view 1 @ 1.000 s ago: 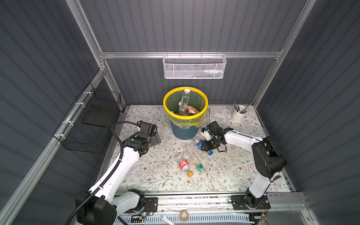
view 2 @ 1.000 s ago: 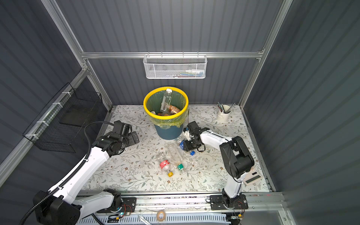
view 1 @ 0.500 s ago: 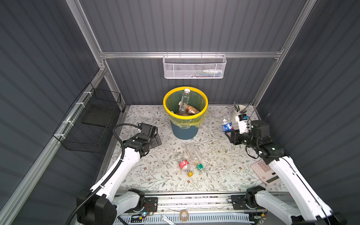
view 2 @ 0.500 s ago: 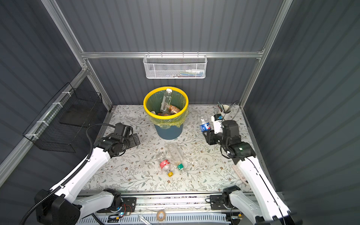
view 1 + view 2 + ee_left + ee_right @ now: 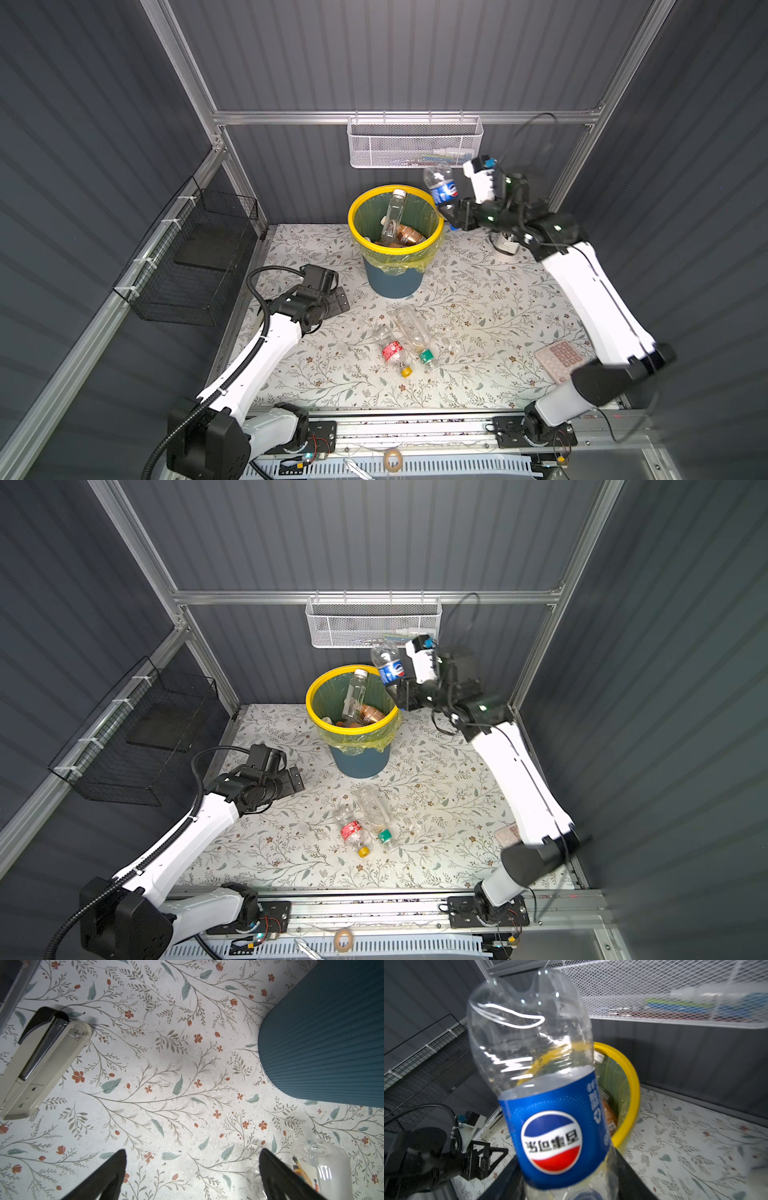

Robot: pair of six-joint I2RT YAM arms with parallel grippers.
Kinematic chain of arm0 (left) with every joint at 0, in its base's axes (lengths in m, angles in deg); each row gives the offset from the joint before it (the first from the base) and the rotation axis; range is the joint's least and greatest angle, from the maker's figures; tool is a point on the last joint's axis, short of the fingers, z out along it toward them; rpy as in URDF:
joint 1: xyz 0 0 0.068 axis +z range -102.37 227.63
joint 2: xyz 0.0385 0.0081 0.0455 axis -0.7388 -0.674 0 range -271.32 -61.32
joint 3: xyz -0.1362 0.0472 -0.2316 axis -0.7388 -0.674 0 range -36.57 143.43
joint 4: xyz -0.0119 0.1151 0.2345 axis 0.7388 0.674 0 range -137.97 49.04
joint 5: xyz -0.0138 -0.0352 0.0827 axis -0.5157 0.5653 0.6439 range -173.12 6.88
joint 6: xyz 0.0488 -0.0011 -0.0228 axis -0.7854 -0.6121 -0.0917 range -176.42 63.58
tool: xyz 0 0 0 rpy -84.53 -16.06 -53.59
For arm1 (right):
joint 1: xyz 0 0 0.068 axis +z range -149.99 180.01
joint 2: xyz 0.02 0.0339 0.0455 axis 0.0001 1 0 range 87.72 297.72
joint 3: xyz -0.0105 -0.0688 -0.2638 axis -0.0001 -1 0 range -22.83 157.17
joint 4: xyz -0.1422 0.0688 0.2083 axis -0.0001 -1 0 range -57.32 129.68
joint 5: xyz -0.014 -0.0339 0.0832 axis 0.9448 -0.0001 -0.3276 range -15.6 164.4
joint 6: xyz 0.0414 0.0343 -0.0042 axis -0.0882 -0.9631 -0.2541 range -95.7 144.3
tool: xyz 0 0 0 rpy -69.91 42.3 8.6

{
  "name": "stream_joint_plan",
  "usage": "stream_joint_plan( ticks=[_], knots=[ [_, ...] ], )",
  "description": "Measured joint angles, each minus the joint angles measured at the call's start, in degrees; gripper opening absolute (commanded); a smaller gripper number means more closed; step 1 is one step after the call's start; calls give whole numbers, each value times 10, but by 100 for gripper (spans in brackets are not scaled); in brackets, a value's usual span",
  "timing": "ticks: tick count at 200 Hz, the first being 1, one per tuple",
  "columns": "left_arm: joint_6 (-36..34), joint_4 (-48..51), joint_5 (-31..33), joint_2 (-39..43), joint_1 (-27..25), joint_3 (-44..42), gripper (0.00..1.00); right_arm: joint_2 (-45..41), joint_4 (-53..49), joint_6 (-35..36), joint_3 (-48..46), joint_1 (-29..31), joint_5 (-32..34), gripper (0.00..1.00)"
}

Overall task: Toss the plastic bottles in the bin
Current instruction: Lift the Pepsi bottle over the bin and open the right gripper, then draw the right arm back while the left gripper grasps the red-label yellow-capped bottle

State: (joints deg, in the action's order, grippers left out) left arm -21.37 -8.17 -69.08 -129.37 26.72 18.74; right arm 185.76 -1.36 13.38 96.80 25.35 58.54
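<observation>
Several binned bottles (image 5: 409, 235) in the bin (image 5: 350, 216); blue-labelled bottle (image 5: 440, 191) between the right tool (image 5: 453, 216) jaws at two o'clock, grip unclear. Left tool (image 5: 192, 1153) wide, empty. Red-labelled bottle (image 5: 391, 350) and green-capped bottle (image 5: 413, 334) to go.

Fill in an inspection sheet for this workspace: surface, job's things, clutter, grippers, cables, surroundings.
Surface: floral tabletop, lightly marked.
Job's things: bin holds a clear bottle and a brown-labelled bottle; blue-labelled bottle raised base-up by its rim; red-labelled bottle and green-capped bottle lie on the tabletop.
Clutter: calculator, stapler, pen cup.
Grippers: left gripper open, empty, over the tabletop; right gripper has the blue-labelled bottle between its jaws, grip cannot be told.
Cables: black hose loops beside the left arm; thin cable arcs above the right wrist.
Surroundings: white mesh basket on the back rail; black wire basket on the side wall.
</observation>
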Motion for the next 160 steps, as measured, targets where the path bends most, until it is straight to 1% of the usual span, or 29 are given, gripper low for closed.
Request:
stream_joint_plan(
  ticks=[10,19,31,40,55,76,86,104,127,143,160],
  knots=[
    [2,0,-2,1,0,0,99,50,-33,1,52,2,15,99],
    [3,1,-2,3,-1,0,99,73,-57,5,75,0,30,99],
    [7,3,-2,8,-4,0,100,76,-82,5,74,-6,47,99],
    [11,7,0,12,-8,0,99,56,-82,4,49,-12,58,99],
    [19,13,10,21,-25,0,99,-16,-63,1,-37,-21,74,99],
    [38,19,28,32,-73,0,99,-149,-21,-13,-179,-38,92,99],
    [50,23,32,33,-94,0,99,-213,6,-24,-245,-52,97,99],
    [74,30,33,32,-126,0,99,-298,44,-44,-354,-85,99,99],
    [111,30,35,32,-169,-4,99,-364,74,-68,-481,-128,99,99],
    [136,30,35,25,-209,-7,100,-386,78,-80,-557,-149,100,99],
    [161,29,33,-1,-256,-7,100,-404,81,-93,-621,-164,98,99]
  ],
)
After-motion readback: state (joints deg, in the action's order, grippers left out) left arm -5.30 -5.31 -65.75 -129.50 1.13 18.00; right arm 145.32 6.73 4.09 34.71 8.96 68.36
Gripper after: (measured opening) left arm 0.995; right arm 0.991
